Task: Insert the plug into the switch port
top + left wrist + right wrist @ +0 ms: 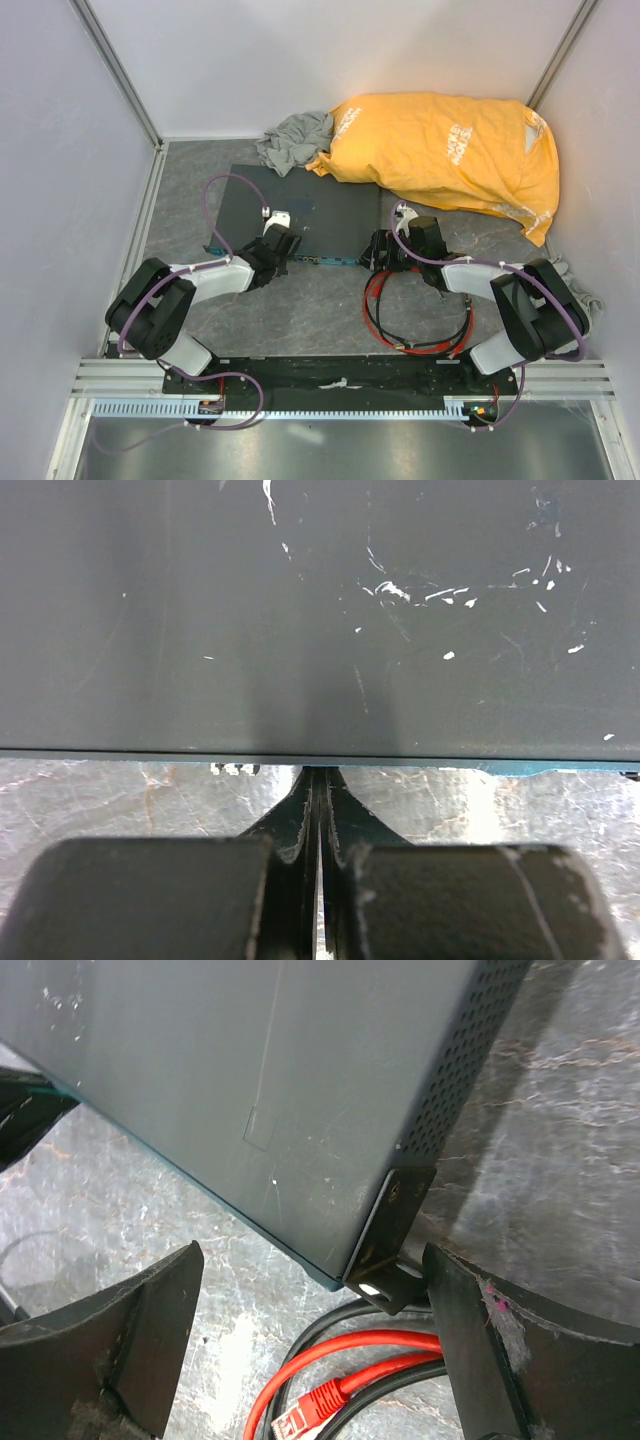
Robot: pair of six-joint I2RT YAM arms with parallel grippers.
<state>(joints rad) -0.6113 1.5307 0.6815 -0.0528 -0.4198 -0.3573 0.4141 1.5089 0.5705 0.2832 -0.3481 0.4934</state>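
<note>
The switch (305, 212) is a flat dark grey box. Its thin blue-green front edge (322, 259) faces the arms, and the switch port is too small to make out. My left gripper (277, 250) is shut and holds nothing. In the left wrist view its fingertips (312, 776) touch the switch's front edge (560, 768). My right gripper (312, 1260) stands open at the switch's front right corner, beside the black mounting bracket (392, 1242). The plug (302, 1418) lies loose on the table between the open fingers, at the end of the red cable (350, 1352).
The red cable (372, 300) coils with black cables (455, 335) in front of the right arm. A big yellow bag (450, 150) and a grey cloth (295, 135) lie behind the switch. White walls enclose the table on three sides.
</note>
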